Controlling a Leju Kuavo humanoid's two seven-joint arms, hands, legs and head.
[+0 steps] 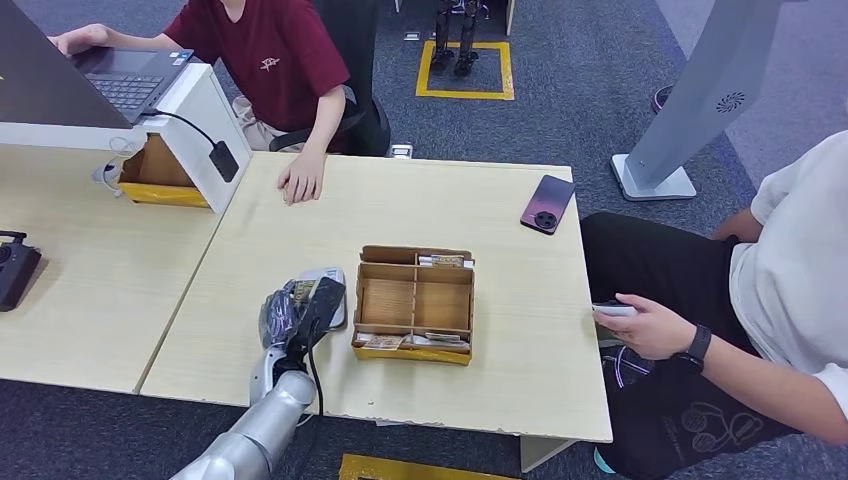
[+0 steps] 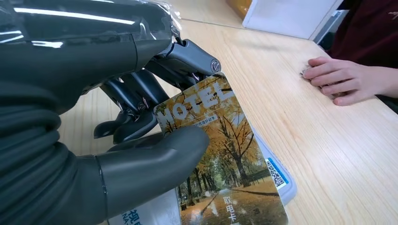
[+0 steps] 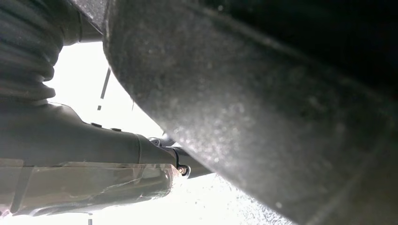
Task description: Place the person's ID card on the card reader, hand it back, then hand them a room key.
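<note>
My left hand (image 2: 117,136) pinches one card (image 2: 220,159) between thumb (image 2: 155,164) and dark fingers (image 2: 136,101); print reads "HOTEL" over an autumn tree avenue, with Chinese characters I can't fully read. The card sits just above one white card reader (image 2: 281,180), which carries a small QR code. Right hand (image 3: 94,159): finger state cannot be told from the blurred close view. One compartmented cardboard box (image 1: 413,303) lies just right of the reader, with cards in its end slots. Beyond the reader, one person's hand (image 1: 301,179) rests flat on the table (image 1: 500,215). One dark phone (image 1: 547,204) lies far right of the reader.
</note>
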